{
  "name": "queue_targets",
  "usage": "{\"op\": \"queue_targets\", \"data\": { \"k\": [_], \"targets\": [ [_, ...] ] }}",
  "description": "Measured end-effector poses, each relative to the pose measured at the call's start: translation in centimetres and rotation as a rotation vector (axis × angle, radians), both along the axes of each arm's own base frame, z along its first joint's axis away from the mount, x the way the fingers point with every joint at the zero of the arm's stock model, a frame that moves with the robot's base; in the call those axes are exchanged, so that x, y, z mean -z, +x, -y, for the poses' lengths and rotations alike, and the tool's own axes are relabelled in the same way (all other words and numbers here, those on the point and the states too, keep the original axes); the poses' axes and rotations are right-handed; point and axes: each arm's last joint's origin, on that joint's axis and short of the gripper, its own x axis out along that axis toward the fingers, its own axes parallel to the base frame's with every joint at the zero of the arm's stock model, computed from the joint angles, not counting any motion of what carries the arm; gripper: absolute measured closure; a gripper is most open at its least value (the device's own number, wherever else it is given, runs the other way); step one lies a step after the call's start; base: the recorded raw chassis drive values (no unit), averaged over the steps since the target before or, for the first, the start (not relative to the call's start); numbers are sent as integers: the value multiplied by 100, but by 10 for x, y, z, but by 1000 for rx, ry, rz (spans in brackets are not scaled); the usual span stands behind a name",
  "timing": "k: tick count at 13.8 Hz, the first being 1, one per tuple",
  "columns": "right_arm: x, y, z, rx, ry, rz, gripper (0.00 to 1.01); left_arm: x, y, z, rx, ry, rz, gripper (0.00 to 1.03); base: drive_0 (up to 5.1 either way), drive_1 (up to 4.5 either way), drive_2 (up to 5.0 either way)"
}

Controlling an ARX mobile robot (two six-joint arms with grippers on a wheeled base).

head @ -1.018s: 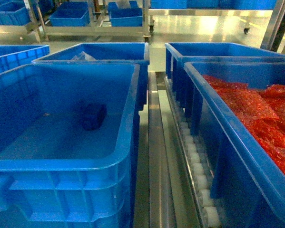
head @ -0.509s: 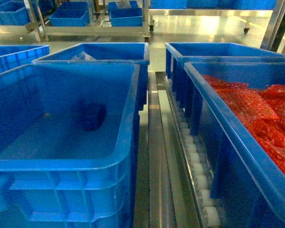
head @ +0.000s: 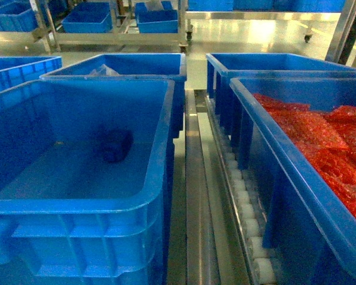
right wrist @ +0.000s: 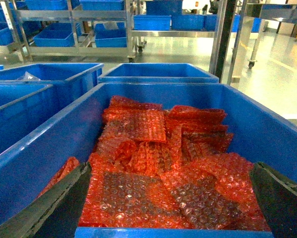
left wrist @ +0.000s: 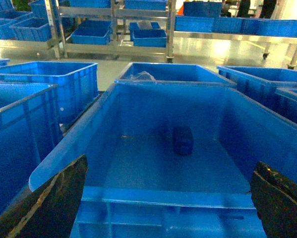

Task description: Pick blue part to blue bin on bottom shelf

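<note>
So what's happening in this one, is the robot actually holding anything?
Nothing is held. Both tools are open: the left tool faces the blue bin, where a dark blue part lies alone on the floor near the far wall. The right tool faces the neighbouring crate of red bubble-wrap bags. A steel divider rail separates them.

Gripper fingers, wrist views
Left fingers (left wrist: pixel 49 203) and right fingers (right wrist: pixel 49 208): dark, wedge-shaped, scuffed pale along edges.
</note>
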Motion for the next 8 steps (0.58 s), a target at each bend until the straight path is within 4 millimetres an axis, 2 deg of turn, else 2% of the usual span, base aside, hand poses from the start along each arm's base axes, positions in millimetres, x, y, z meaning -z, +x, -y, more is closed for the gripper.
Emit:
{"op": "queue_targets", "data": {
  "k": [8],
  "targets": [
    [0,0,0,0,0,0,3,0,0,0,0,0,0,5,0,0,0]
  ]
}}
